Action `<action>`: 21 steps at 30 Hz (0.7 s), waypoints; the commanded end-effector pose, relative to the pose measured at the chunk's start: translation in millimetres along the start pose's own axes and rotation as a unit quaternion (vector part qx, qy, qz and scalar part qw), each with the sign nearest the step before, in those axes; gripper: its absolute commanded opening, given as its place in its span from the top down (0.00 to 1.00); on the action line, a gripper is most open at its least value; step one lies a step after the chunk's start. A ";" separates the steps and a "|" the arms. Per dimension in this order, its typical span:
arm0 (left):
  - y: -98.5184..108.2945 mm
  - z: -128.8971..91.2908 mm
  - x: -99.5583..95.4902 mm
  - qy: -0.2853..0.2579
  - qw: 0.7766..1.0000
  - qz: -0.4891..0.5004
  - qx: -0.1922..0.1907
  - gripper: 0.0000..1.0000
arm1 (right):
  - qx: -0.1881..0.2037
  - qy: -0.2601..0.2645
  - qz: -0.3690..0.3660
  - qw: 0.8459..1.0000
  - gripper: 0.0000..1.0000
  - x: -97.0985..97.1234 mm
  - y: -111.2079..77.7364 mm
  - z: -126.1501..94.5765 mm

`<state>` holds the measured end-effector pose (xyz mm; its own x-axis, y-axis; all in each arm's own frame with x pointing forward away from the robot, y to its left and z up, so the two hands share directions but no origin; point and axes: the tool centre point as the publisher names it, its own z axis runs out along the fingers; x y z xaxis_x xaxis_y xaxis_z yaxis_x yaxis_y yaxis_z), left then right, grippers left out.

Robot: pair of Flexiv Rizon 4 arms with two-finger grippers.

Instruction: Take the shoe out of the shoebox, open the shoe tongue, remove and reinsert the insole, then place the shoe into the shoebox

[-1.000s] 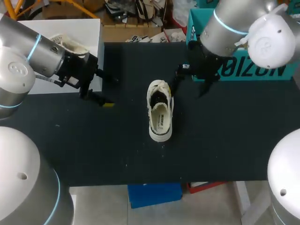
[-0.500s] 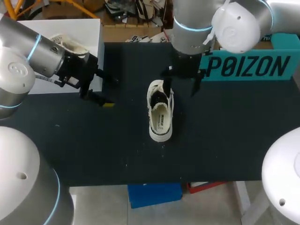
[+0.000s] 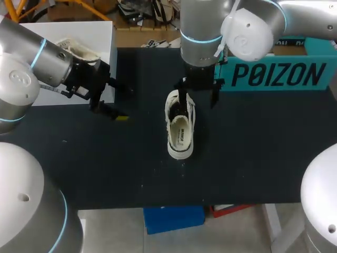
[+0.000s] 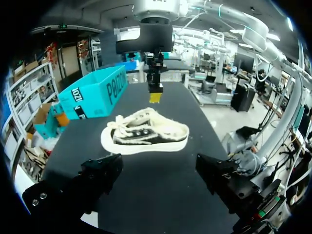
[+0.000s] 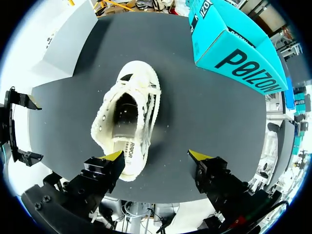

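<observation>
A cream low-top shoe [image 3: 180, 125] with a black lining lies on the black table [image 3: 253, 158], toe toward the far side. My right gripper [image 3: 198, 94] hangs open just above its far end. In the right wrist view the shoe [image 5: 126, 122] lies under the gripper [image 5: 156, 156], with the heel below one yellow fingertip [image 5: 113, 156]; neither finger touches it. My left gripper [image 3: 108, 103] stands open and empty to the shoe's left. From the left wrist view the shoe [image 4: 146, 134] is side-on ahead of that gripper [image 4: 158, 175], with the right gripper [image 4: 155, 85] beyond it. The teal shoebox [image 3: 274, 71] stands at the back right.
At the back left a white box [image 3: 100, 37] holds a second light shoe [image 3: 79, 50], right behind my left gripper. The teal shoebox [image 5: 234, 48] stands behind and to the right of the shoe. The table's near half is bare black surface.
My right arm has swung left from in front of the teal shoebox to above the shoe's far end. The left arm and the shoe have not moved.
</observation>
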<state>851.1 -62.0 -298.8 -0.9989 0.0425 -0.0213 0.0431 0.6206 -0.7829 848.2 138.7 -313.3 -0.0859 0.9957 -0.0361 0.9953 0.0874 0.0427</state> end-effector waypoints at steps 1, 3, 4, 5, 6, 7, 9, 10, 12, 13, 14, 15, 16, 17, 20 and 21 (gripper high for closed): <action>-0.7 -0.2 0.2 0.001 1.000 0.000 -0.003 0.00 | 0.002 0.002 -0.004 1.000 0.26 0.1 11.3 10.9; -0.7 -0.2 0.2 0.001 1.000 0.000 -0.003 0.00 | 0.000 0.002 -0.008 1.000 0.25 -1.4 15.4 14.8; -0.7 -0.2 0.2 0.001 1.000 0.000 -0.003 0.00 | 0.001 0.002 -0.009 1.000 0.27 -1.7 16.4 15.7; -0.7 -0.2 0.2 0.001 1.000 0.000 -0.003 0.00 | 0.000 0.003 -0.010 1.000 0.29 -1.6 17.7 16.5; -0.7 -0.2 0.2 0.001 1.000 0.000 -0.003 0.00 | 0.000 0.003 -0.010 1.000 0.27 -2.9 19.2 19.1; -0.7 -0.2 0.2 0.001 1.000 0.000 -0.003 0.00 | 0.001 0.004 -0.011 1.000 0.26 -3.9 20.3 21.3; -0.7 -0.2 0.2 0.001 1.000 0.000 -0.003 0.00 | 0.003 0.005 -0.013 1.000 0.24 -4.0 22.5 25.0; -0.7 -0.2 0.2 0.001 1.000 0.000 -0.003 0.00 | 0.004 0.005 -0.014 1.000 0.23 -4.3 23.5 27.2; -0.7 -0.2 0.2 0.001 1.000 0.000 -0.003 0.00 | 0.008 0.007 -0.016 1.000 0.24 -5.0 24.8 32.4; -0.7 -0.2 0.2 0.001 1.000 0.000 -0.003 0.00 | 0.010 0.007 -0.017 1.000 0.24 -5.3 25.0 34.7; -0.7 -0.2 0.2 0.001 1.000 0.000 -0.003 0.00 | 0.011 0.007 -0.017 1.000 0.24 -5.5 24.9 36.9; -0.7 -0.2 0.2 0.001 1.000 0.000 -0.003 0.00 | 0.013 0.009 -0.018 1.000 0.23 -5.6 24.6 39.1; -0.7 -0.2 0.2 0.001 1.000 0.000 -0.003 0.00 | 0.014 0.010 -0.017 1.000 0.24 -5.1 24.1 40.7; -0.7 -0.2 0.2 0.001 1.000 0.000 -0.003 0.00 | 0.014 0.011 -0.018 1.000 0.25 -4.0 23.5 42.2; -0.7 -0.2 0.2 0.001 1.000 0.000 -0.003 0.00 | 0.019 0.015 -0.018 1.000 0.28 -1.2 21.2 48.1; -0.7 -0.2 0.2 0.001 1.000 0.000 -0.003 0.00 | 0.020 0.017 -0.018 0.999 0.30 -0.7 20.6 50.4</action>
<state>851.1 -62.0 -298.7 -0.9989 0.0425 -0.0213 0.0432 0.6209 -0.7827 869.2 135.9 -354.3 -0.1216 0.9925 -0.0080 0.9926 0.1216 0.0058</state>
